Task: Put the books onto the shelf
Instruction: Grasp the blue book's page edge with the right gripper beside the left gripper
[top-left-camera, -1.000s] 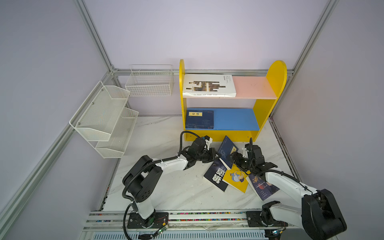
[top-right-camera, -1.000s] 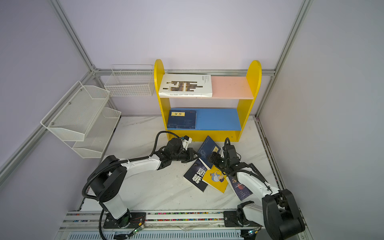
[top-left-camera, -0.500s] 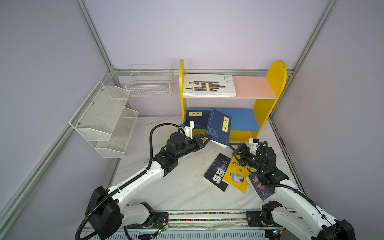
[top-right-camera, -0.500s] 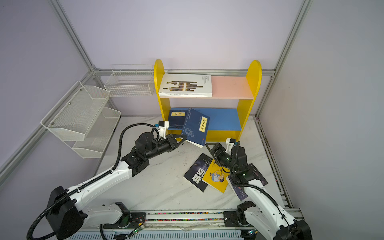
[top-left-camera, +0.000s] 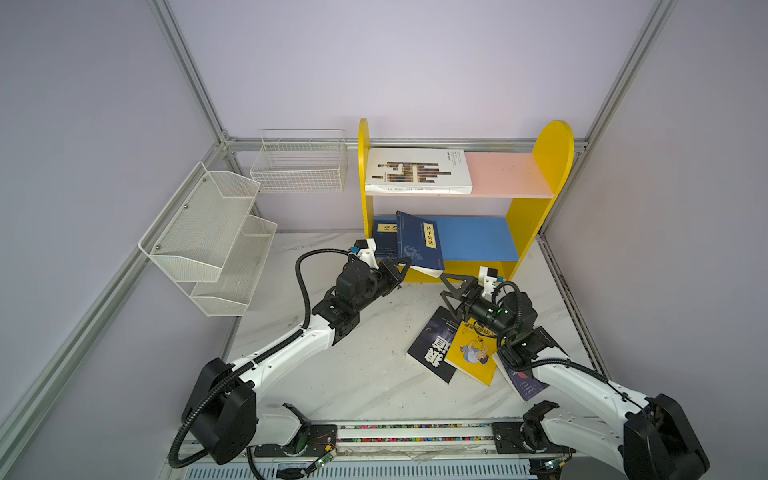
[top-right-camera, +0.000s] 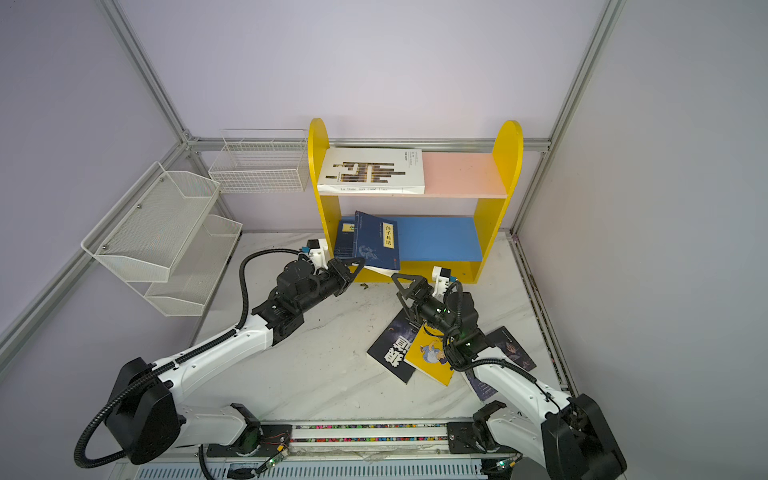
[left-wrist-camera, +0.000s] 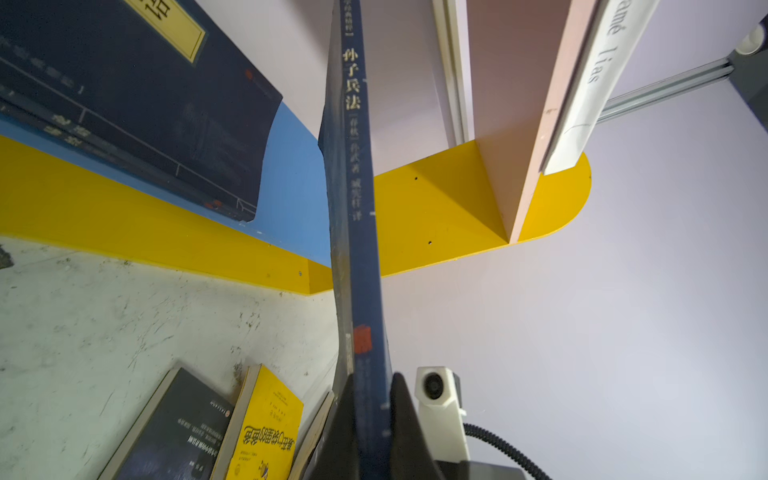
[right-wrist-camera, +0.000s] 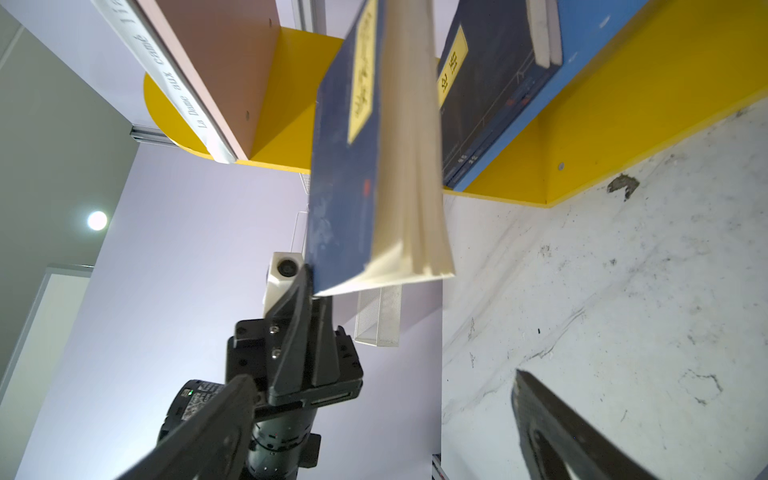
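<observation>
Navy book (top-left-camera: 417, 245) now up at the shelf (top-left-camera: 548, 166), pinched by the left gripper (top-left-camera: 402, 265).

A second ago both grippers met at this book, low beside the pile on the table (top-left-camera: 353, 374). Now the left jaws clamp its near corner and tilt it over the left half of the blue lower board (top-left-camera: 473, 237), above another navy book (top-left-camera: 384, 237). The right gripper (top-left-camera: 446, 286) is free, its jaws wide and empty, near the black book (top-left-camera: 430, 345), yellow book (top-left-camera: 471, 353) and dark-blue book (top-left-camera: 525, 380), which await shelving.
</observation>
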